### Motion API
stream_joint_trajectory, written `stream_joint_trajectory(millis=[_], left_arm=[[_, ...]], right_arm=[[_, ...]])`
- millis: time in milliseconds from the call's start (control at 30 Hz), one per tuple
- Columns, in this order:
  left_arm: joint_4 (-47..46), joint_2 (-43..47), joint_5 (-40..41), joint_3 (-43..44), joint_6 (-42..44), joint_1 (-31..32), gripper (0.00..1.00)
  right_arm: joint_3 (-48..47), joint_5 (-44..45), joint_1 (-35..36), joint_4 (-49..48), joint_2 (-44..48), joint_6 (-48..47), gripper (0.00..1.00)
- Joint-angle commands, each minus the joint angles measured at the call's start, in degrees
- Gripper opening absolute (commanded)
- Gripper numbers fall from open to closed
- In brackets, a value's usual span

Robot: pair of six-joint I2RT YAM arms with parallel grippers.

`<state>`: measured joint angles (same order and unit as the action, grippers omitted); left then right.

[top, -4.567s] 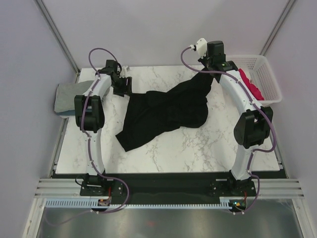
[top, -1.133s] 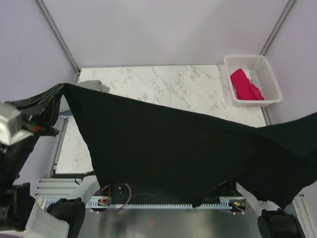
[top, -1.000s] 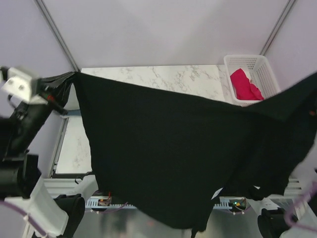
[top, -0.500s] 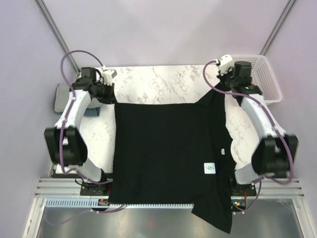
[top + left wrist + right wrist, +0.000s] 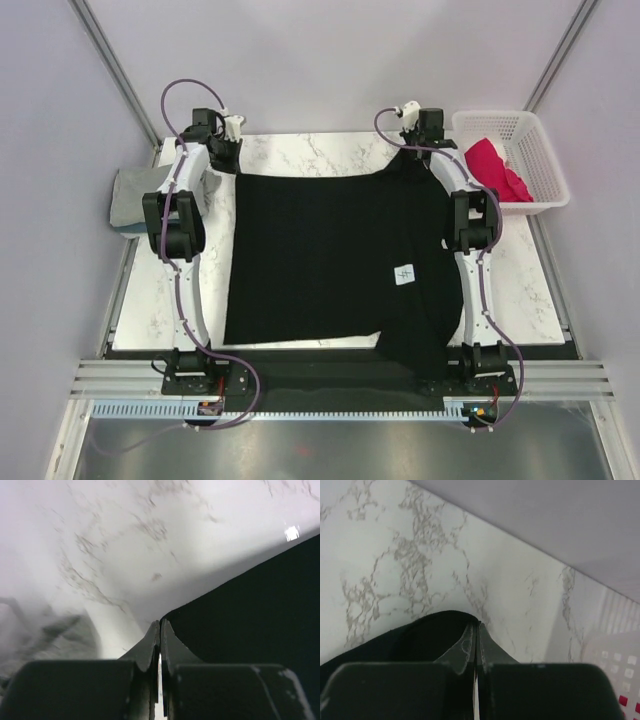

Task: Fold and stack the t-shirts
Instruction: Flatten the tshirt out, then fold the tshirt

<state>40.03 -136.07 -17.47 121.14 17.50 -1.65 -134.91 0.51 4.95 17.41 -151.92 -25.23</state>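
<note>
Black covers most of the table here. The large black cloth t-shirt (image 5: 330,260) is spread flat on the white marble-patterned table (image 5: 520,290), small white label (image 5: 404,272) face up, with one near corner hanging over the front edge. The left gripper (image 5: 160,627) is clamped tight on its far left corner and the right gripper (image 5: 477,630) is pinching the far right one. The grey and blue t-shirts (image 5: 125,197) are piled at the left edge. The crimson-pink t-shirt (image 5: 495,165) sits in the white plastic lattice basket (image 5: 545,150).
</note>
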Motion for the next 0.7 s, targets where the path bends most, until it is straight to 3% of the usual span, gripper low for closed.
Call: stream_joint_trajectory(millis=[0,100,433,667], left_arm=[[-1.9,-3.7,4.5,10.0,1.8,-0.9,0.02],[-5.1,-4.6,5.2,10.7,0.7,-1.1,0.02],[-11.6,-6.6,5.4,11.6,0.3,-1.8,0.02],[-12.7,-3.3,4.8,11.6,0.3,-1.9,0.02]], right_arm=[[-3.3,2.9,0.1,-7.0,-0.4,1.6,0.00],[0.2,3.9,0.5,-12.5,0.9,2.1,0.00],[-2.0,8.4,1.4,-19.3,-0.5,2.2,0.00],[0.5,8.4,2.9,-17.5,5.0,0.7,0.00]])
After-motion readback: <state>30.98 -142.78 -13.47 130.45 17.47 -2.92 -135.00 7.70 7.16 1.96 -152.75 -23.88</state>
